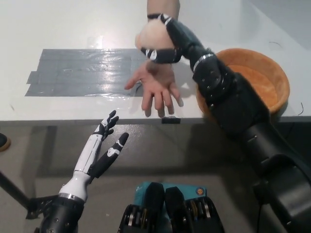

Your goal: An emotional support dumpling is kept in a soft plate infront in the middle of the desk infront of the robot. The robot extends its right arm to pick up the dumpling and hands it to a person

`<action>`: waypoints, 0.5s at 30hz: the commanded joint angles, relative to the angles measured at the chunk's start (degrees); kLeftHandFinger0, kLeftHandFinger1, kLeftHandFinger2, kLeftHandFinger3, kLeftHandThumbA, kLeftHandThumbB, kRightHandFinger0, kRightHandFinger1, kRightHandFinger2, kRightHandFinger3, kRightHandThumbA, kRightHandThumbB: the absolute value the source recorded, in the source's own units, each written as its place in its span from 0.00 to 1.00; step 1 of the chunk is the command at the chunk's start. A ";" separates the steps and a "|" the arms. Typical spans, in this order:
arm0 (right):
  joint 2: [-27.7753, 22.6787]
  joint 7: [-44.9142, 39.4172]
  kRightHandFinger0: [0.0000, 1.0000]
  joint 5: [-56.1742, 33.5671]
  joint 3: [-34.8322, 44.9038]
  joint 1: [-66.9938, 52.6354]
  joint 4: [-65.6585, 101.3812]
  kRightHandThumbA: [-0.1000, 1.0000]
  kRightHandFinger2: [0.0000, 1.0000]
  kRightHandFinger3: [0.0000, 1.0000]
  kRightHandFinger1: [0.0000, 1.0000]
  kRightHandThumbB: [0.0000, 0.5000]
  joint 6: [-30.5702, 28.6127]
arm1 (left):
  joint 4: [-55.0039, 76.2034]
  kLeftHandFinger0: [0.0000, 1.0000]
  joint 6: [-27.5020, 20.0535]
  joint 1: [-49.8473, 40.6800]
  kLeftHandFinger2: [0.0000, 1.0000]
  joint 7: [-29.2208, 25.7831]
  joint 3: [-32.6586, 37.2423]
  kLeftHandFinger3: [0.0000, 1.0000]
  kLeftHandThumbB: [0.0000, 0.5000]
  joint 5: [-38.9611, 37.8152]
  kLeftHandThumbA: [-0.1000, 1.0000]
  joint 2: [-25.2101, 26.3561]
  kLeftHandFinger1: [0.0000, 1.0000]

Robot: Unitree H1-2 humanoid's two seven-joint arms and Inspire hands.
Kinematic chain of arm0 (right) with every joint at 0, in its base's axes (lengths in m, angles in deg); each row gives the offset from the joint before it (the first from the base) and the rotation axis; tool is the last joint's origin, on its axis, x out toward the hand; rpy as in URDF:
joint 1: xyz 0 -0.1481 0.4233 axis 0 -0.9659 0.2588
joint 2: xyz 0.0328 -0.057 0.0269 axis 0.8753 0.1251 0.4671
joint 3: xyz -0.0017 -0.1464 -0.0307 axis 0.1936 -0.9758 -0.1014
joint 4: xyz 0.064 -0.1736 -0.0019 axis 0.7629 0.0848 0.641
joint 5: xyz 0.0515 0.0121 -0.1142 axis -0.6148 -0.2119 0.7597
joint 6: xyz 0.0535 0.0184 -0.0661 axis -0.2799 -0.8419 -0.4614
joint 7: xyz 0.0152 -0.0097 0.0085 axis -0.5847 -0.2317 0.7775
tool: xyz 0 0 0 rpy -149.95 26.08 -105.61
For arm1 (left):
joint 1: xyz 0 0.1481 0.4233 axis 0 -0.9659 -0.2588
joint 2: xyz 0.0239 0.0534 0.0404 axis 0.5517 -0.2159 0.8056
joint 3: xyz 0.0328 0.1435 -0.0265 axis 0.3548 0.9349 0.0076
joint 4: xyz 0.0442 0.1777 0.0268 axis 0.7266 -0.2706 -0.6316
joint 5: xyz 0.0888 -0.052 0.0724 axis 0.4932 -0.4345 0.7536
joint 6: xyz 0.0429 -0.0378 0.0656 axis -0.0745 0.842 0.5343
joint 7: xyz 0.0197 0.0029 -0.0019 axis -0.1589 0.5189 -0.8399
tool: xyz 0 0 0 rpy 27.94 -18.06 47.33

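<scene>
Dumpling (149,38) gripped in right hand (163,41), fingers wrapped around it, just above a person's upturned palm (158,82) over the desk (73,29), orange plate (262,73) beside, left hand (104,145) spread, holding nothing, below desk edge.

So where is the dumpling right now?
In the head view, the dumpling is at top centre, held in the black right hand just above the person's open palm, left of the orange plate.

**Dumpling above the open palm**

The robot's black right hand (163,41) holds the pale round plush dumpling (151,37) over a person's upturned hand (158,86), left of the orange soft bowl-shaped plate (272,73). The grey tape patch (82,72) lies farther left; the white left hand (104,145) rests below the white desk (63,24) edge.
</scene>
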 commanded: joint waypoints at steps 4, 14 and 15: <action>1.94 3.50 0.00 2.07 -2.62 3.35 -7.34 0.00 0.84 0.93 0.46 0.29 -6.69 | 1.41 1.00 -0.67 0.74 1.00 0.48 -0.12 1.00 0.05 0.39 0.84 0.66 1.00; -0.54 -14.07 1.00 2.76 -8.60 3.44 -5.50 0.76 1.00 1.00 1.00 0.93 4.89 | 1.80 1.00 -0.27 0.11 1.00 0.59 -0.23 1.00 0.07 0.34 0.83 0.53 1.00; -0.95 -14.65 1.00 2.58 -8.67 3.09 -4.35 0.82 1.00 1.00 1.00 0.99 5.39 | 1.78 1.00 -0.29 0.13 1.00 0.55 -0.18 1.00 0.06 0.52 0.83 0.57 1.00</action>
